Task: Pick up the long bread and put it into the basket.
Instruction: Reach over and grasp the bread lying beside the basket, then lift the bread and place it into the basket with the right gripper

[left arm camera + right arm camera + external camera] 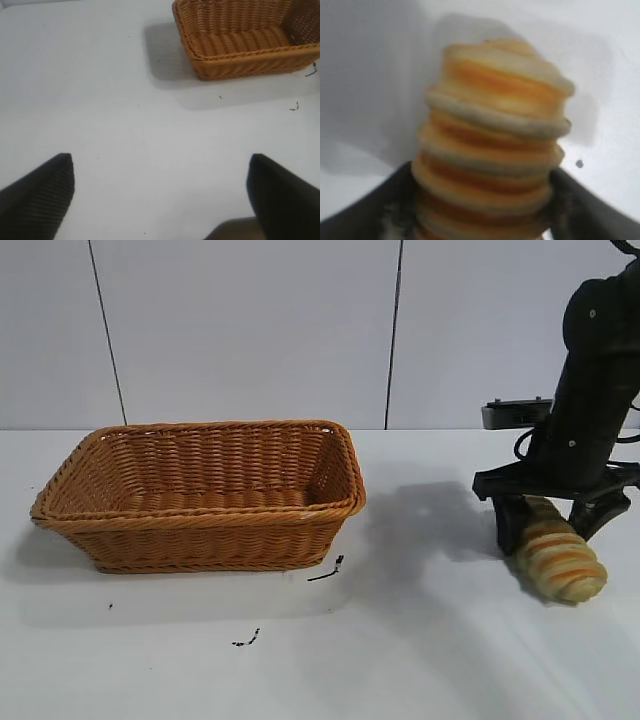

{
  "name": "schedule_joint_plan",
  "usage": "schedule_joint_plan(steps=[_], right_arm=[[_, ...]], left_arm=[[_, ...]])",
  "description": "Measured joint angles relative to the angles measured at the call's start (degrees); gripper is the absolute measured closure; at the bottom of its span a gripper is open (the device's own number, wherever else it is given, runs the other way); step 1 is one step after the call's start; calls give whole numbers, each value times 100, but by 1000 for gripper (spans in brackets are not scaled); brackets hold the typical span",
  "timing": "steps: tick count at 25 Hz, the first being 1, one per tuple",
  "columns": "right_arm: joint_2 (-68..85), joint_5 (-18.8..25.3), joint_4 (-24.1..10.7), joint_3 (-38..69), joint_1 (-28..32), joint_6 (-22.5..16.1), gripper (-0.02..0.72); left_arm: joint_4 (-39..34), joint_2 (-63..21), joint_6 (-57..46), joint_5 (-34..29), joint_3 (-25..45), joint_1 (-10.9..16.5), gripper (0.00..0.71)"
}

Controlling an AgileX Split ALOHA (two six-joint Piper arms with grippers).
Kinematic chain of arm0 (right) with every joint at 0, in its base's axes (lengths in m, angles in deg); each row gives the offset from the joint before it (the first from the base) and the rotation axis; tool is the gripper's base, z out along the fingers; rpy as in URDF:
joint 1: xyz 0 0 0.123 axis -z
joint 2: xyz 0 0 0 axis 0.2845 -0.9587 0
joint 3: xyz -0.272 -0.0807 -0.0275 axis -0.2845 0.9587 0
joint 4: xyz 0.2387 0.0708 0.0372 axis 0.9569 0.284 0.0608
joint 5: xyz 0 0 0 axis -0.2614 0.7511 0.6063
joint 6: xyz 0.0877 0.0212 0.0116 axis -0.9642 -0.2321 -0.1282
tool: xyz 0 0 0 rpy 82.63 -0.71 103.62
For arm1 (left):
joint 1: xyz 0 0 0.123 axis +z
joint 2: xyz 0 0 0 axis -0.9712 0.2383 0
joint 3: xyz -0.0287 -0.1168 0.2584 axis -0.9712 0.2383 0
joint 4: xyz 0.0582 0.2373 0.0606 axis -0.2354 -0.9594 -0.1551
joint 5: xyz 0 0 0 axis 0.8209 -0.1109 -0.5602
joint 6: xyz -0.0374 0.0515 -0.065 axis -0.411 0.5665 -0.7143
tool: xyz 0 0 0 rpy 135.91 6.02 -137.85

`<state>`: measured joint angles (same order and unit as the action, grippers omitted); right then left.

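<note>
right of basket (200, 495), right tool (548, 525) straddling long bread (560, 558), table (430, 650) between

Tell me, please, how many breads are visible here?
1. The long bread lies on the table to the right of the basket, between the right gripper's fingers. The basket's visible inside holds none.

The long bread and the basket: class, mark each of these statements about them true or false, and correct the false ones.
1. The long bread lies inside the basket. False: it is on the table, to the basket's right.
2. The right gripper has its fingers on either side of the bread. True.
3. The basket holds nothing. True.
4. The left gripper grips the basket's rim. False: its fingers stand open over bare table, apart from the basket.
</note>
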<state>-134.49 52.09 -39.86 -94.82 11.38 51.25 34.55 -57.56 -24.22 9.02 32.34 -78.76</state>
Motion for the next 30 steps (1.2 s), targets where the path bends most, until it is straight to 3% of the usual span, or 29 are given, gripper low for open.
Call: schedule_joint_plan(steps=[9,13,17,20,25,30], right_arm=[[698,1667,-46,-1462,0,6,571],[734,2164,27,-2158,0,94,571],[734,2211,292,-2616,-11,270,571],[734,2222,306,-2815,-195,523,571],[598,2229,306,-3287,-837,945,571],[-18,2229,306,-4170,-1608,1026,577]], left_arm=[[0,0,0,0,0,0,14],[0,0,0,0,0,0,14],[0,0,0,0,0,0,14],[0,0,0,0,0,0,14],[0,0,0,0,0,0,14],[0,0,0,0,0,0,14]])
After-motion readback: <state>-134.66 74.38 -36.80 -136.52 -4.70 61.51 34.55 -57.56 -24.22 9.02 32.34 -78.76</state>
